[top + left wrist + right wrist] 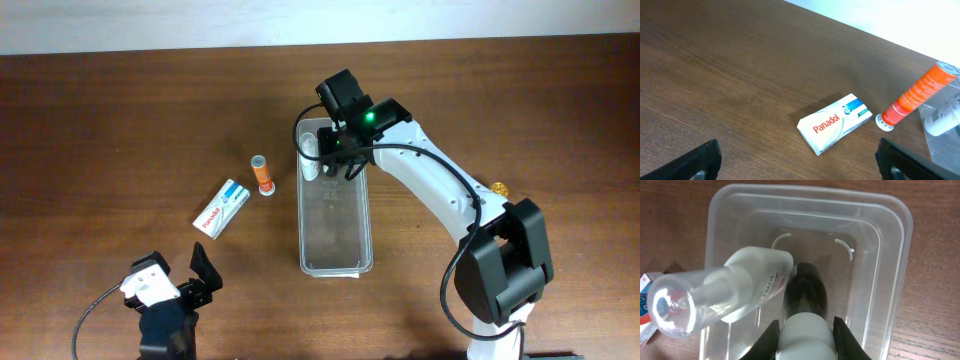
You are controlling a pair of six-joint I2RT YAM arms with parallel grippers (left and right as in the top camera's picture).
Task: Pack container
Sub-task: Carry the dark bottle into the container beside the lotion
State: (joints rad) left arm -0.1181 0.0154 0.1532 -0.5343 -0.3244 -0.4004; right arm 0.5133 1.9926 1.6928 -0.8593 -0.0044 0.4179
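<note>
**Long clear plastic container [336, 235], lengthwise at mid-bench, loading in progress at its far end.**

The right tool [807, 330] is lowered inside the far end. Its jaws are narrow and clamped on a glossy black bottle with a white cap, cap up, apparently to seat it beside the white bottle with a clear cap [735, 290] that leans there. The left tool [797, 161] hangs wide and empty over the brown wooden bench [120, 120]. It faces the white-and-blue Panadol carton [835, 123] and the orange tube [916, 93], which lie outside near the container and are probably the next items to pack.
</note>
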